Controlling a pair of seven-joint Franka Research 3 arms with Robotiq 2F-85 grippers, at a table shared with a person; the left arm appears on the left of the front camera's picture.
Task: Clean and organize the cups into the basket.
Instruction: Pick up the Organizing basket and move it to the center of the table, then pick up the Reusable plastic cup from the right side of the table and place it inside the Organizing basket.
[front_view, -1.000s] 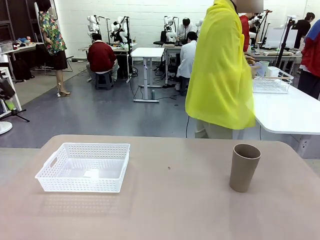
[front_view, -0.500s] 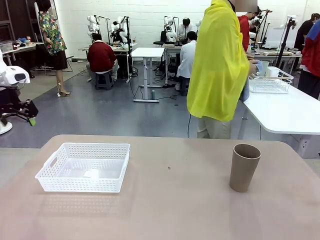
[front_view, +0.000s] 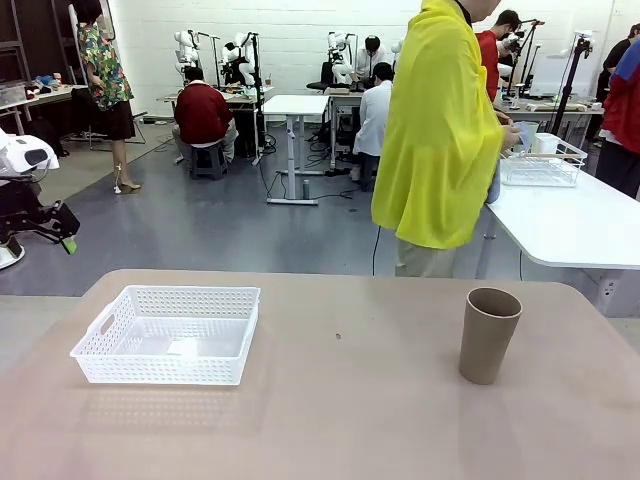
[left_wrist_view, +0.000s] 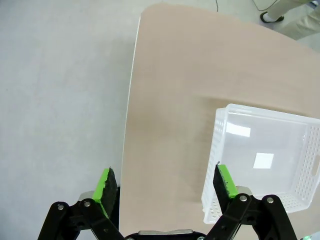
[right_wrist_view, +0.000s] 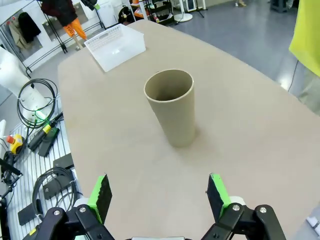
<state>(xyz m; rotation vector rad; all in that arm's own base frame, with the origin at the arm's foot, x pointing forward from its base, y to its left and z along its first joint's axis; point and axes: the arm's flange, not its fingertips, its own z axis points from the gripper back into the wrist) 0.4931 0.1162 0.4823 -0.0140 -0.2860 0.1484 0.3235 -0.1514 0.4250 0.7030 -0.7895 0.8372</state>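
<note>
One tan-brown cup (front_view: 488, 335) stands upright on the right part of the table, with nothing in it. In the right wrist view the cup (right_wrist_view: 172, 107) sits ahead of my right gripper (right_wrist_view: 159, 194), whose jaws are open and apart from it. The white mesh basket (front_view: 100, 340) rests on the left part of the table, holding nothing but a small white patch on its floor. My left gripper (left_wrist_view: 166, 181) hangs open above the table's left edge, with the basket (left_wrist_view: 214, 150) just off its right finger. In the front view the left gripper (front_view: 58, 228) is at the far left, off the table.
A person in a yellow cape (front_view: 440, 130) stands beyond the far edge, back turned, at a white table (front_view: 580, 225) with a wire-grid basket (front_view: 540, 168). The tan table (front_view: 340, 400) is bare between basket and cup. Cables and tools (right_wrist_view: 45, 140) lie on a grey metal plate beside the table.
My left arm has come into the front view at the far left edge. The person in yellow has shifted slightly. Cup and basket have not moved.
</note>
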